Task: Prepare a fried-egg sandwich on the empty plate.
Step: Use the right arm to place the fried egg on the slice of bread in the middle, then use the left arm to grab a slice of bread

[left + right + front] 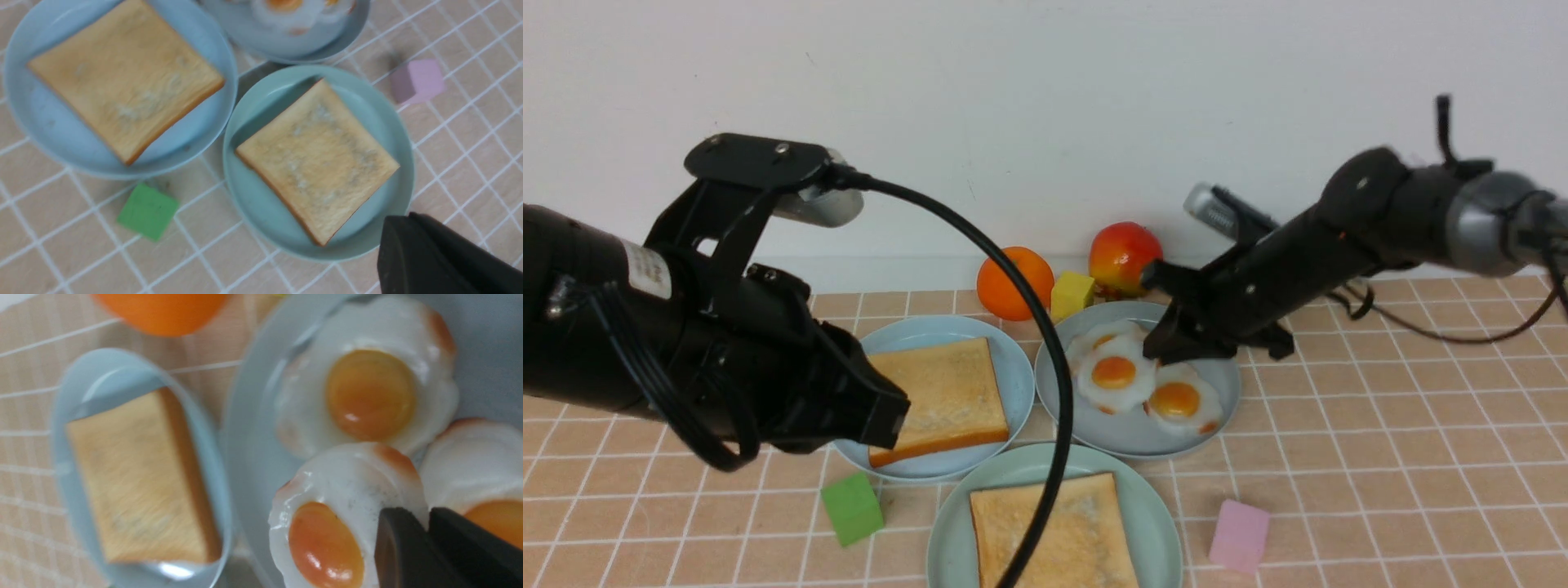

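Note:
The mint-green plate (1152, 506) lies nearest me and holds one toast slice (1094, 531); both show in the left wrist view, plate (253, 196) and toast (318, 163). A second toast slice (947, 392) lies on the sky-blue plate (931, 331). Three fried eggs lie overlapping on the grey-blue plate (1143, 445). My right gripper (1164, 351) is down among them, its jaws almost together on the white edge of the middle egg (347, 490). My left gripper (894, 416) is shut and empty, raised by the sky-blue plate's left side.
An orange (1013, 282), a red-yellow fruit (1125, 255) and a yellow block (1072, 296) stand behind the plates. A green block (852, 508) and a pink block (1240, 535) flank the mint-green plate. The left arm's black cable (1054, 392) hangs across the plates.

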{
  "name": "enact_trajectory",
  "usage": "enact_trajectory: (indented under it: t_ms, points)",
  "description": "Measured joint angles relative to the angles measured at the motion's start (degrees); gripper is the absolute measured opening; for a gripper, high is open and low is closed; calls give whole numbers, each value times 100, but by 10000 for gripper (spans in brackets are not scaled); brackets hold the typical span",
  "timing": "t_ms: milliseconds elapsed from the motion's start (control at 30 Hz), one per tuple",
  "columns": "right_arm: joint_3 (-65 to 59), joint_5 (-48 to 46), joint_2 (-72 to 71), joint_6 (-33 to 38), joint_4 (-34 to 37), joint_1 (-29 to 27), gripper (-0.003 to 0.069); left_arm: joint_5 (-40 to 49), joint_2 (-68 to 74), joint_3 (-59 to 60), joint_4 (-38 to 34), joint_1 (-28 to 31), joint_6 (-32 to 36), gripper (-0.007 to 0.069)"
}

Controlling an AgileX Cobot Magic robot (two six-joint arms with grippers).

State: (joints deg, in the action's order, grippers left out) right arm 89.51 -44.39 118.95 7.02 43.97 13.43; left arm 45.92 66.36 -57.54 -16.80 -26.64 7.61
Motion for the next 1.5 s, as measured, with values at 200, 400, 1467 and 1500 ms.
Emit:
enact_trajectory:
  t_ms: [200, 400, 1467, 1500]
  points:
    - [0, -1055, -535, 610, 0, 161, 80, 115, 12, 0, 721, 0, -842, -13]
    - [-534, -1344, -597, 1138, 25, 826, 80, -83, 336, 0, 1020, 0, -1574, -13]
    - [-1853, -737, -2294, 1097, -899, 1295, 386, -504, 2391, -683, 2231, 165, -3694, 428]
    - [-2104, -683, -2569, 1086, -912, 1295, 377, -488, 2554, -804, 1998, 320, -3614, 430]
